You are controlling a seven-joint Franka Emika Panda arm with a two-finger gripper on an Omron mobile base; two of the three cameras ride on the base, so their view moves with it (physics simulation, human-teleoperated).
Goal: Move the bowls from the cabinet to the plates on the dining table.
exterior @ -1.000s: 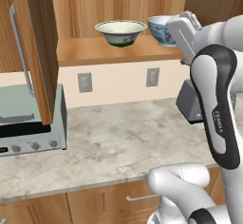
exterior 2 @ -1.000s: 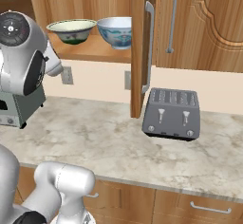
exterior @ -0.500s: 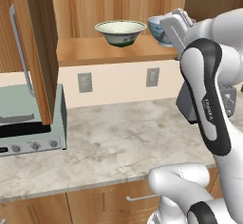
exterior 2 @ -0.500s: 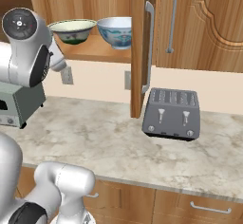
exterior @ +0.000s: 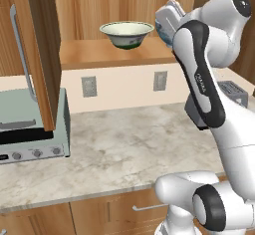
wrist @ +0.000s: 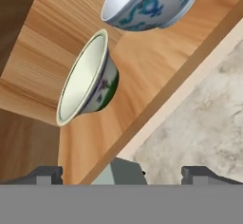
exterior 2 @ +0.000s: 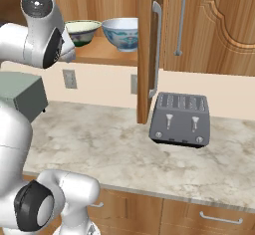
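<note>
Nearest the base, the marble counter [exterior: 124, 149] runs across both base views, with wooden drawers beneath its front edge. On it sit a grey toaster [exterior 2: 180, 119] to the right, just beside the open cabinet door [exterior 2: 149, 50], and a grey-green toaster oven [exterior: 30, 134] to the left, under the other open door [exterior: 37, 50]. Two wall outlets [exterior: 88, 86] show on the cream backsplash behind.

The white arm [exterior: 201, 79] reaches up from the base toward the open cabinet [exterior: 114, 55]. The hand [wrist: 124, 173] is raised in front of the shelf with its fingers [wrist: 45, 174] spread wide and nothing between them; it is not touching either bowl.

Farther back, both bowls stand upright on the cabinet shelf, side by side and close together. The cream-white bowl [wrist: 88, 78] with the green band is nearer the hand; the white bowl with blue-teal pattern [wrist: 149, 2] stands beyond it, toward the right-hand door.
</note>
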